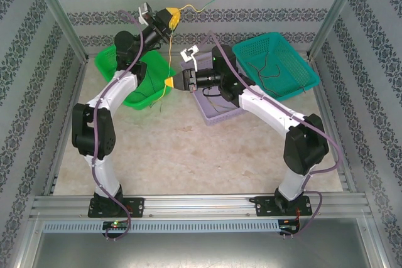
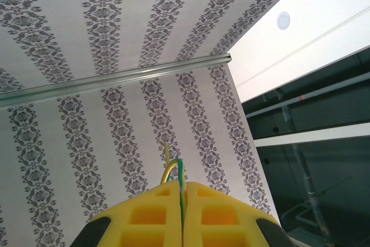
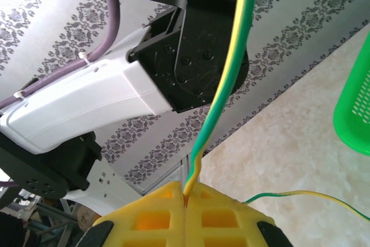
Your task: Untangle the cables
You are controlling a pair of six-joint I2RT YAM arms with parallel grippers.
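A green-and-yellow cable runs taut between my two grippers. My left gripper is raised high near the back wall and is shut on the cable's upper part, with a short loop and a free end poking past the yellow fingertips. Lower down, beside the green basket, my right gripper is shut on the same cable; a loose tail hangs down to the left by the basket's rim. More thin cables lie in the teal basket.
A purple basket sits in the middle under the right arm. The green basket's rim is close to the right gripper. The left arm's white link is off to the left of the right gripper. Patterned walls enclose the table.
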